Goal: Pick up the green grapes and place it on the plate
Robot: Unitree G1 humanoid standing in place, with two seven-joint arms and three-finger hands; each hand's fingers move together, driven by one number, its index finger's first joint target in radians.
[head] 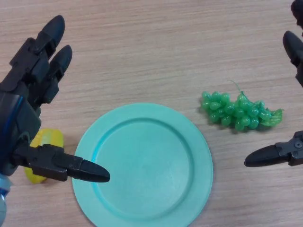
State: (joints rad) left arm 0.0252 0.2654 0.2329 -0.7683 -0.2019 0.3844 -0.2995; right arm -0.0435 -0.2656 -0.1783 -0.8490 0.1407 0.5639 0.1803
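Task barely begun, judging by the layout. Green grapes (240,113) lie on the wooden surface (151,52), to the robot's right of the teal plate (142,215), near its rim but not touching. Bunch lies on its side, stem end pointing away from the plate. Plate has nothing on it.

Right hand (284,153) comes in at the view's right edge, w/ thumb below the grapes and fingers (294,47) above them; hand is released, spread wide, holding nothing. Grapes sit roughly in the gap between thumb and fingers, but no contact shows. Whether the hand is at surface height or above it: can't tell.

Left hand (21,113) shows at the view's left, also released, fingers straight, thumb reaching over the plate's left rim. Holds nothing, looks idle. A yellow object (45,142), partly hidden behind that hand, lies on the surface just beside the plate; can't identify it.

Done: at most part of the approach to the grapes. Left: lower the hand as far as needed, close on the bunch, lift, carry it across to the plate, set down, let go. So nearly all of the job remains.
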